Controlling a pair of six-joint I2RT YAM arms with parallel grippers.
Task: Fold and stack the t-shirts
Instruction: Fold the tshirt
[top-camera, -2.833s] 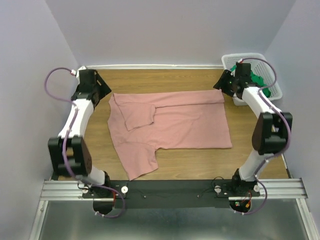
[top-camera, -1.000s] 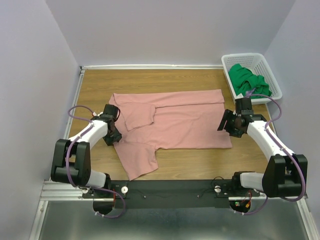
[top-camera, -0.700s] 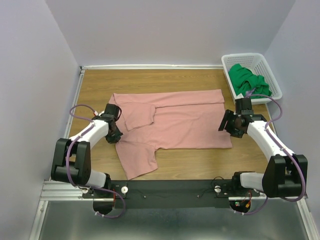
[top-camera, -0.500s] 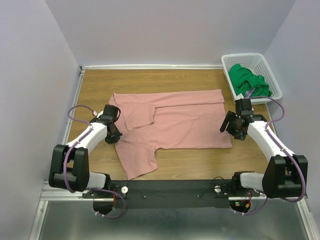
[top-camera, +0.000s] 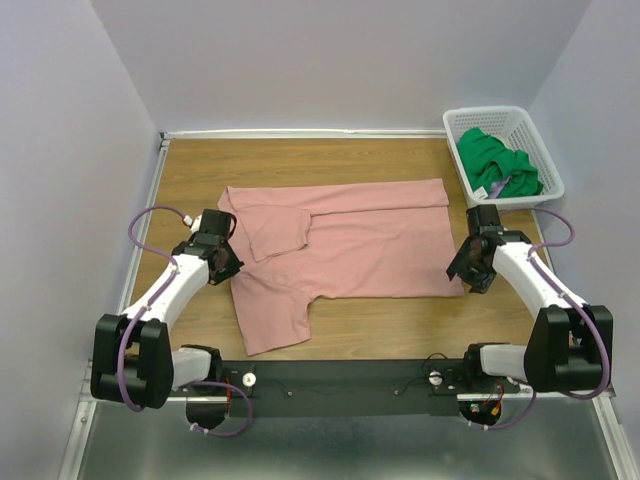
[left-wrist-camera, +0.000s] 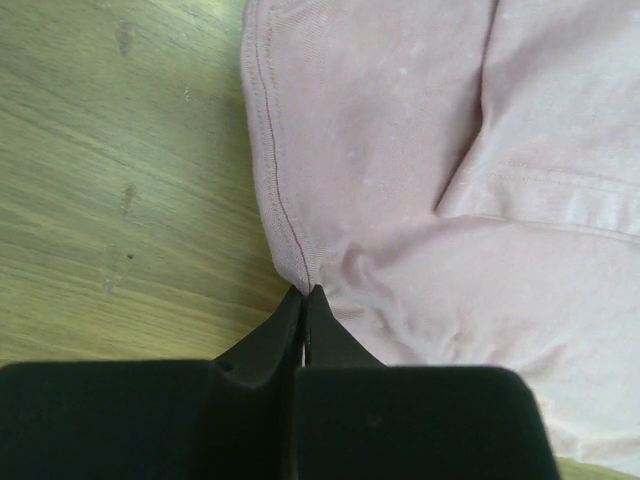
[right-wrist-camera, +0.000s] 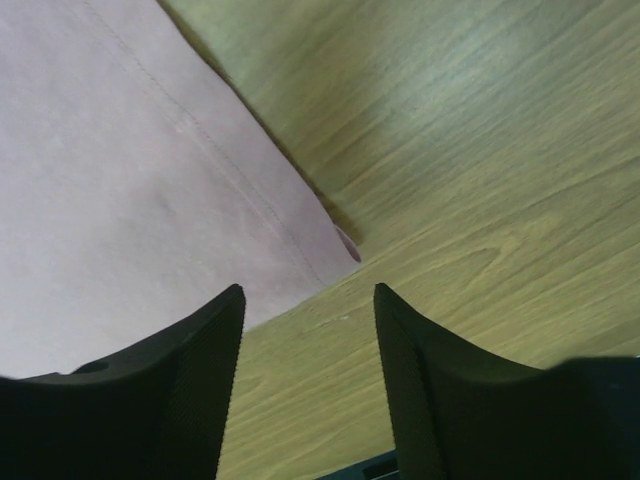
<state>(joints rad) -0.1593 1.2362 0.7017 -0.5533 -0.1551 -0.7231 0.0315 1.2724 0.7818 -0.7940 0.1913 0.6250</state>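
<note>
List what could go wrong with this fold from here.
1. The left hand is shut on only a thin pinch of the pink t-shirt at its edge, so the cloth may slip out when lifted.
2. The right hand is open, and the shirt's corner lies just ahead of its fingertips. Closing here could miss it or catch only the tip.
3. With one side held and the other not, a lift would likely skew the shirt.

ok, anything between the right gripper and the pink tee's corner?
Nothing visible. The right gripper is open, and the pink tee has its hem corner lying just ahead of the gap between the fingers, flat on the table.
</note>
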